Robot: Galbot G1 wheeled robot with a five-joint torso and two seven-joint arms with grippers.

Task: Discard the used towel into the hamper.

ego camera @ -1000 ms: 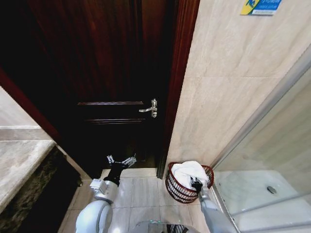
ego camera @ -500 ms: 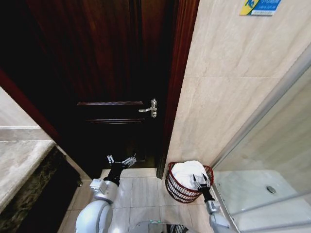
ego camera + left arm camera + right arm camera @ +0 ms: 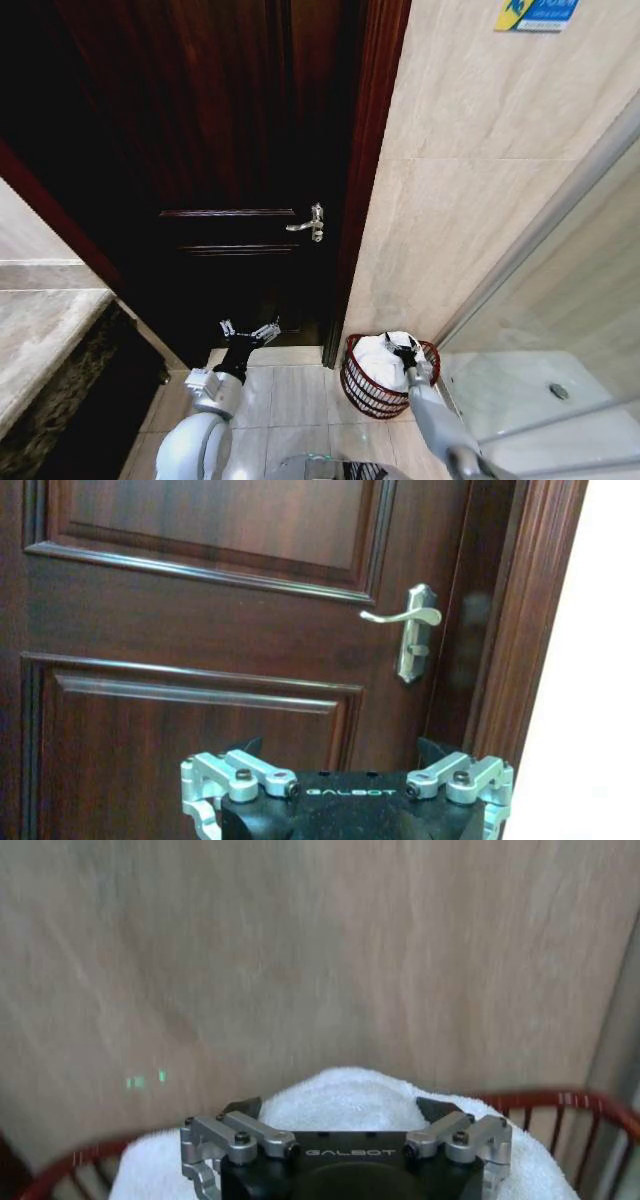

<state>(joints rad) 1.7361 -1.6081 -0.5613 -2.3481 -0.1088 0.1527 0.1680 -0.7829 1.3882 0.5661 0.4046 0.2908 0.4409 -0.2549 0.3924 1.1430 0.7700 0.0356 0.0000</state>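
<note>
i have the towel sitting white and bunched inside the hamper, which stands on the floor tiles in the corner between the door frame and the beige tiled wall, just beside the glass shower screen. my right gripper hovers over the heap with its fingers spread wide and nothing between them; in the right wrist view the towel mounds up past the hamper's red wire rim.

i judge the towel soft, light and limp: it will sag and fold wherever i take it, and a loop could snag on the open wire. if i had to grip it again, i'd pinch a thick fold at the crown of the mound, where there is bulk to bite into, rather than a thin edge. the hamper looks light too, so a push on the cloth might tip or slide it.

my left gripper is held idle well apart, in front of the dark wooden door, fingers spread, below the silver door handle.

hard to read: the fingertips show in both wrist views, but i cannot tell whether the right ones touch the cloth. the hamper's base on the near side is hidden behind my right arm, and i cannot tell whether any towel hangs over the far rim.
</note>
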